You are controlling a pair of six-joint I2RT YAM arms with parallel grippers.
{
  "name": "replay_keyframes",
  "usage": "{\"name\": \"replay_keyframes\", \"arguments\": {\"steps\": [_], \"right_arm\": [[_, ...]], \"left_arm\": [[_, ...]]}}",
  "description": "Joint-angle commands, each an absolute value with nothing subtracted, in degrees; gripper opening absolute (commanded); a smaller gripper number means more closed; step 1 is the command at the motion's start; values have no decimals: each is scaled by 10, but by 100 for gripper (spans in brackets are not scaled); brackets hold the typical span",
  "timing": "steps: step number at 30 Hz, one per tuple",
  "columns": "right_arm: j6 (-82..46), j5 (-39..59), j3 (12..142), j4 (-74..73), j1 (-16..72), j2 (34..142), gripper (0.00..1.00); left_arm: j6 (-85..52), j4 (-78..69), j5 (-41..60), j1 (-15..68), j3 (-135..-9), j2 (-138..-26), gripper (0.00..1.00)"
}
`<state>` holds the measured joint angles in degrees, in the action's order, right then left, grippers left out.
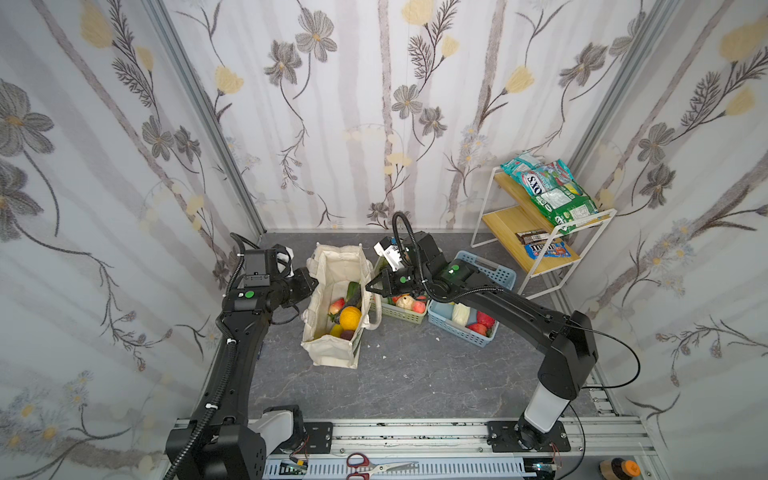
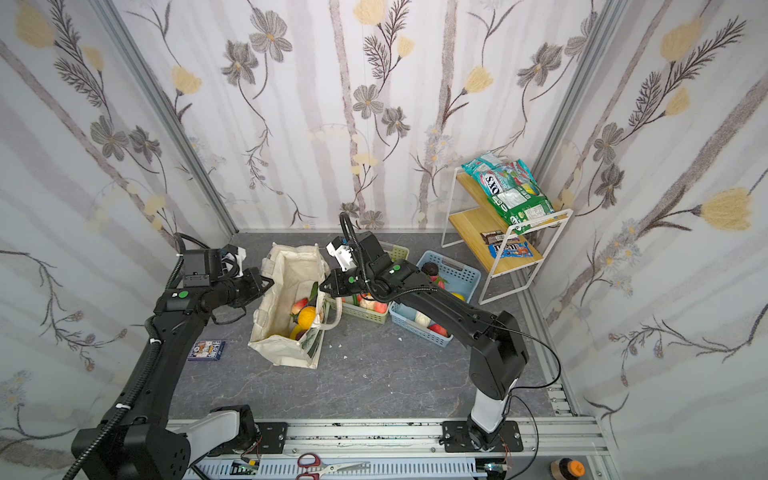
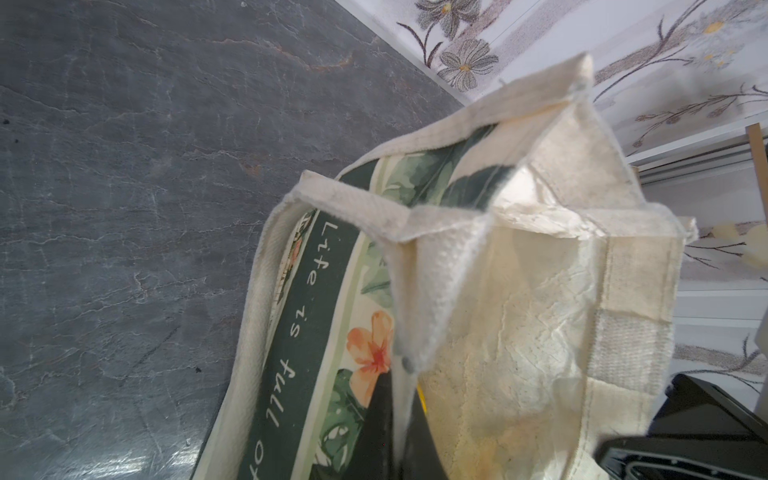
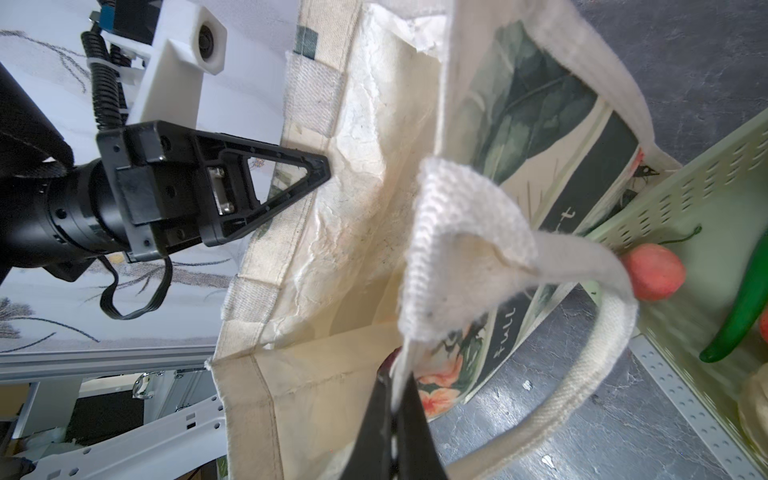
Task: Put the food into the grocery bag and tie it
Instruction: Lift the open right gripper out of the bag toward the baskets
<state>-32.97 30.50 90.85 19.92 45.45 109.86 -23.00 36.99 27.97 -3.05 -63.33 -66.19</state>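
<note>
The grocery bag (image 1: pixel 332 353) (image 2: pixel 286 353) stands open mid-table, cream canvas with a leaf print and a dark green band (image 3: pixel 299 332). Food lies inside it in both top views, a yellow-orange fruit (image 1: pixel 350 316) (image 2: pixel 306 316) uppermost among red, green and purple pieces. My left gripper (image 1: pixel 312 279) (image 2: pixel 270 282) (image 3: pixel 401 386) is shut on the bag's left rim. On the right rim, my right gripper (image 1: pixel 370 286) (image 2: pixel 324 284) (image 4: pixel 397 382) is shut on cream fabric by a handle (image 4: pixel 582 374). The right wrist view also shows the left gripper (image 4: pixel 320 170) pinching the far rim.
Right of the bag sit a pale green basket (image 1: pixel 401 318) and a blue basket (image 1: pixel 461 336), both holding more toy food. A white wire rack (image 1: pixel 544 266) with snack packets stands at the back right. A small card box (image 2: pixel 206 350) lies left of the bag. Scissors (image 1: pixel 374 465) rest on the front rail.
</note>
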Motion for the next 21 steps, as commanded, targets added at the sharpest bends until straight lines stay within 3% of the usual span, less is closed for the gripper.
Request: {"name": "replay_keyframes", "arguments": {"steps": [1, 10, 18, 21], "right_arm": [[-335, 315, 912, 163, 452, 1108, 0], [-336, 313, 904, 163, 449, 1119, 10], [-332, 308, 902, 168, 437, 1102, 33], [-330, 305, 902, 171, 432, 1094, 37]], "left_arm": [[-236, 357, 258, -31, -622, -662, 0], [-236, 364, 235, -33, -612, -662, 0], [-234, 364, 232, -36, -611, -664, 1], [-233, 364, 233, -37, -613, -665, 10]]}}
